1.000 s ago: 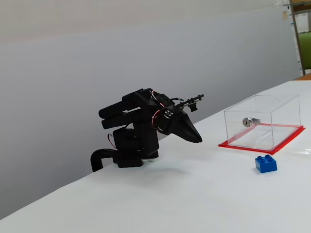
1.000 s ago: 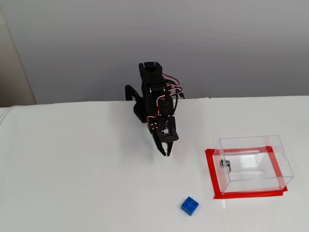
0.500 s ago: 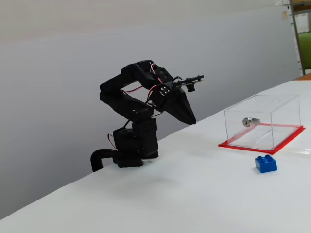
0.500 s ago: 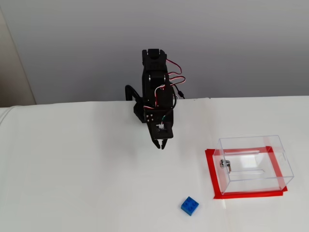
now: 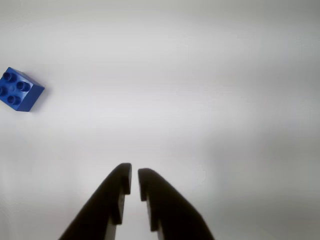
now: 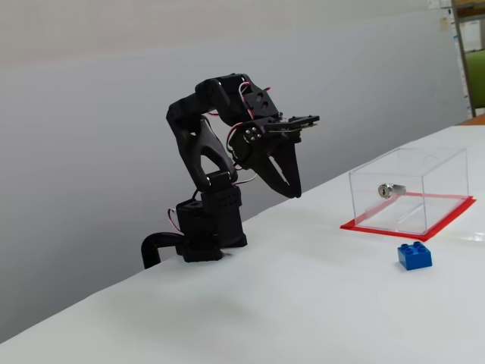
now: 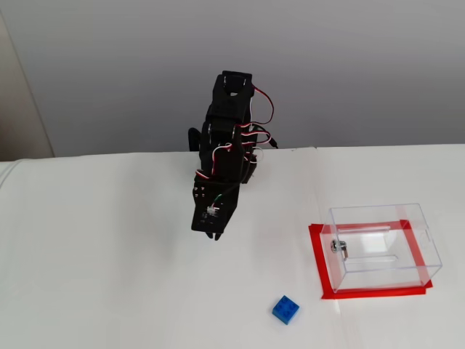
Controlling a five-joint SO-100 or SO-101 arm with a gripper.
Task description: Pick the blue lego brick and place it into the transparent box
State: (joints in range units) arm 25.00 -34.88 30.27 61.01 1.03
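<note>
**Brick not yet approached — misalignment is the main risk**

The small bright blue studded plastic brick [image 5: 20, 89] is seen lying on the white bench [image 7: 109, 276], untouched, just beside the red base of the clear acrylic box with the silver lock [image 7: 381, 246] but apart from it. The black two-finger gripper [image 5: 134, 176] is held raised above the bench, well apart from both; its fingers [image 5: 117, 187] are nearly closed, only a thin slit being visible between the tips, and nothing is held.

Risks, as judged:
- The brick sits at the far left edge of the wrist view, rotated relative to the fingers — a descent without re-centring and wrist rotation would likely miss it or clip a corner.
- With the fingers this close together, the brick would be pushed away rather than straddled unless they are opened first.
- A shove toward the box could jam the brick against the red base.

View differences:
- Stud layout and brick rotation are shown most clearly in the wrist view; the box is absent there.
- Brick-to-box spacing is given in both fixed views [image 6: 414, 255].
- Gripper height above the bench is read best from the side fixed view [image 6: 292, 189].
</note>
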